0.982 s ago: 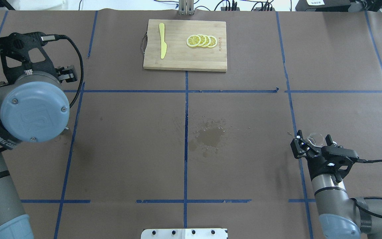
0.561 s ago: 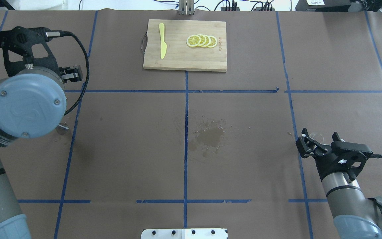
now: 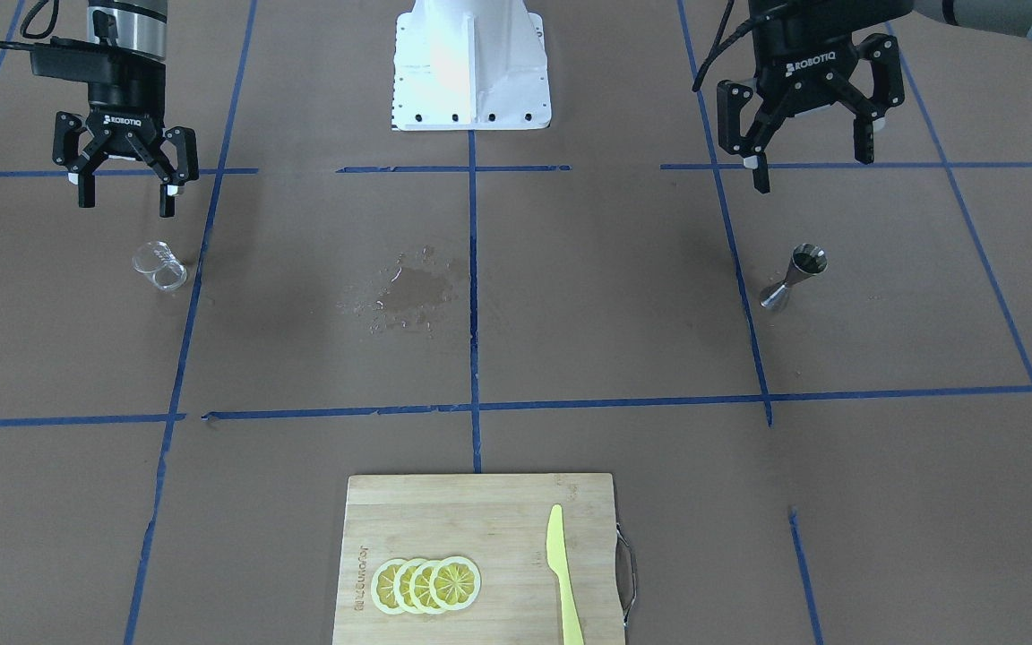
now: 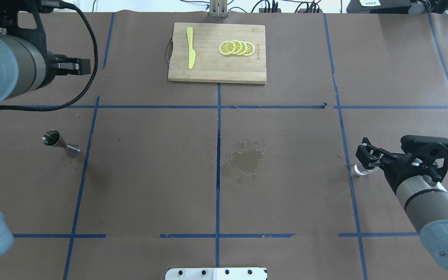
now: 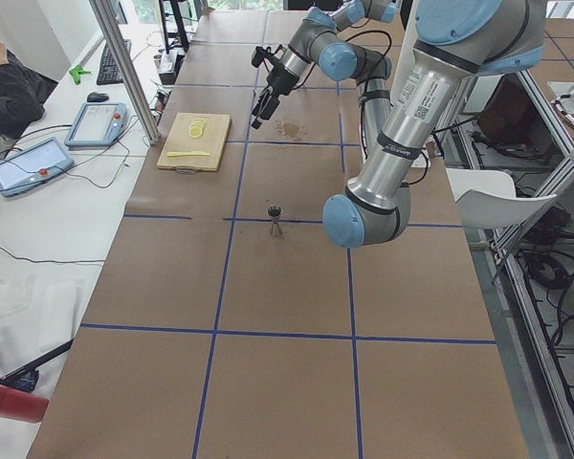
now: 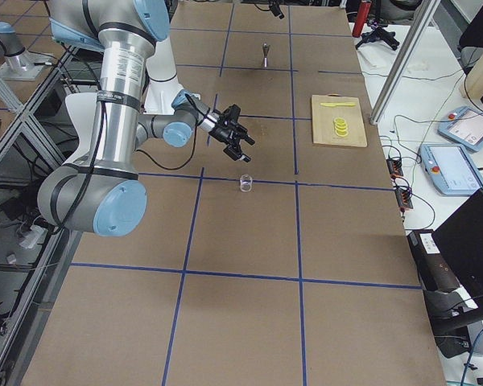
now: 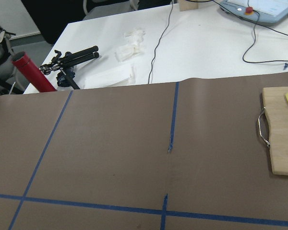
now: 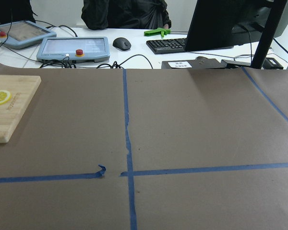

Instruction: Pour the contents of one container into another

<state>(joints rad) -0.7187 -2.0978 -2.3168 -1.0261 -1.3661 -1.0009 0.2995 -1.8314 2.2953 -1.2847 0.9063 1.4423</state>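
Note:
The clear glass tumbler (image 3: 160, 266) stands upright on the brown paper, free of any grip. My right gripper (image 3: 125, 204) hangs open above and behind it, holding nothing. From overhead the tumbler (image 4: 362, 170) peeks out just under that gripper's fingers. Across the table the steel jigger (image 3: 794, 276) stands upright by a blue tape line and also shows in the overhead view (image 4: 58, 142). My left gripper (image 3: 810, 170) is raised well above and behind the jigger, open and empty. Both wrist views show only table, desks and part of the cutting board.
A wet spill (image 4: 245, 159) darkens the paper at the table's middle. At the far edge lies a bamboo cutting board (image 4: 208, 72) with lemon slices (image 4: 236, 48) and a yellow knife (image 4: 190, 46). The white robot base (image 3: 471, 63) sits at the near edge.
My right gripper has risen and drawn back from the tumbler it stood around. The left arm has swung up and away, uncovering the jigger in the overhead view.

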